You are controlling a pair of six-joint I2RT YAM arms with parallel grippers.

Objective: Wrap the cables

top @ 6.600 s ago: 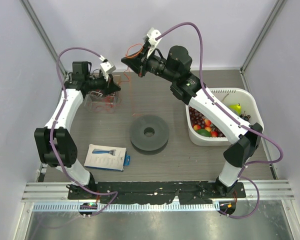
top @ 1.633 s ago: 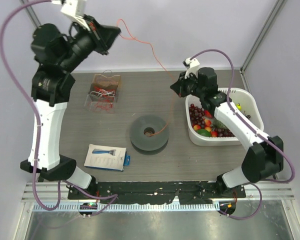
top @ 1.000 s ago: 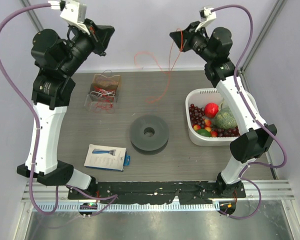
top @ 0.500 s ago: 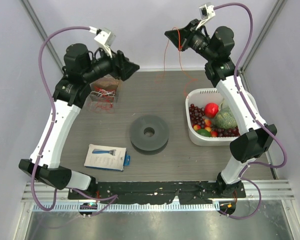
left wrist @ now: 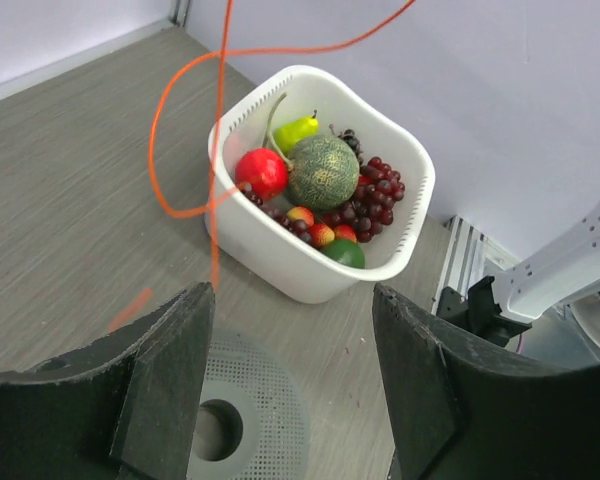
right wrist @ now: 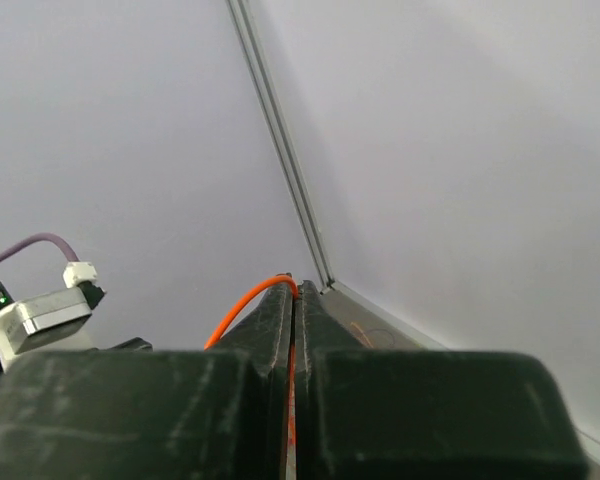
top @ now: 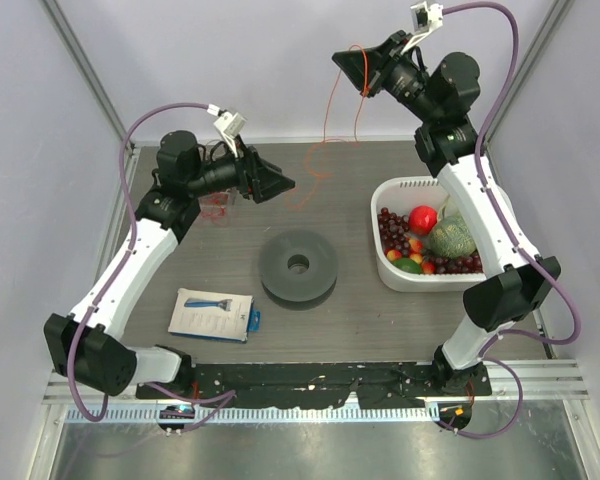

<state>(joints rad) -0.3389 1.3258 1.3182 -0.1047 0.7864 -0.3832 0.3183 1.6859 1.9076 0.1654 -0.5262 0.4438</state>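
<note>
One thin orange cable (top: 326, 115) hangs from my right gripper (top: 345, 65), which is raised high at the back and shut on it. The cable's slack falls to the table near the centre back. In the right wrist view the cable (right wrist: 245, 305) arcs out of the closed tips of that gripper (right wrist: 292, 285). My left gripper (top: 277, 183) is open and holds nothing, well above the table just left of the slack. In the left wrist view that gripper (left wrist: 292, 295) faces the hanging cable loop (left wrist: 185, 100). More cables lie in a clear box (top: 220, 210), mostly hidden by the left arm.
A grey spool disc (top: 298, 266) with a centre hole lies mid-table, also below the left jaws as the disc (left wrist: 265, 420). A white basket (top: 385, 270) of fruit stands at the right, seen again as the basket (left wrist: 280, 255). A razor pack (top: 213, 314) lies front left.
My left gripper opened, let go of the cable and moved in toward the middle, well above the table. The right gripper stayed high, still gripping; the cable went slack.
</note>
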